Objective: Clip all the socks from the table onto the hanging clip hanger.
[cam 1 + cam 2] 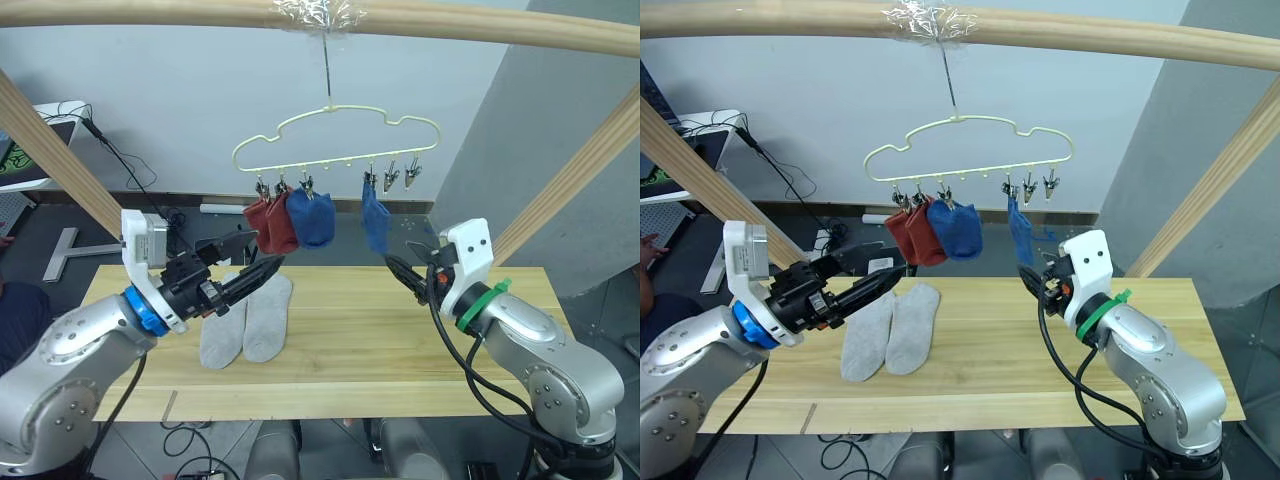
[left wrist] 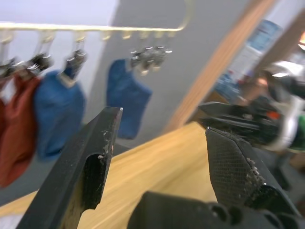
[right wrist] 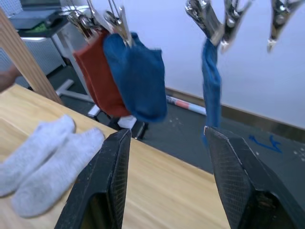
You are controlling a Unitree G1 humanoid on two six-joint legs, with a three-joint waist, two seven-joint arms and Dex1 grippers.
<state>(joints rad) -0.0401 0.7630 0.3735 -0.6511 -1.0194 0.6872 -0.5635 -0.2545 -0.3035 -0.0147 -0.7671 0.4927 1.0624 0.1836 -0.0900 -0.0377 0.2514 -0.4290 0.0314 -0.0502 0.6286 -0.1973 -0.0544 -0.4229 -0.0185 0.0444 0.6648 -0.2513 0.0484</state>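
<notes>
Left eye view: we find both grey socks (image 1: 245, 320) on the table (image 1: 350, 340), just beneath the left gripper (image 1: 262, 262), fingers apart, empty.

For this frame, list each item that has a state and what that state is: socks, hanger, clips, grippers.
Rust red socks: both clipped, hanging.
Blue sock: clipped beside the red ones.
Second blue sock: clipped, hanging apart.
Grey socks: both flat on the table, unclipped.
Clip hanger: hung from the wooden beam.
Two rightmost clips: empty.
Left gripper: open, empty.
Right gripper: open, empty.
</notes>
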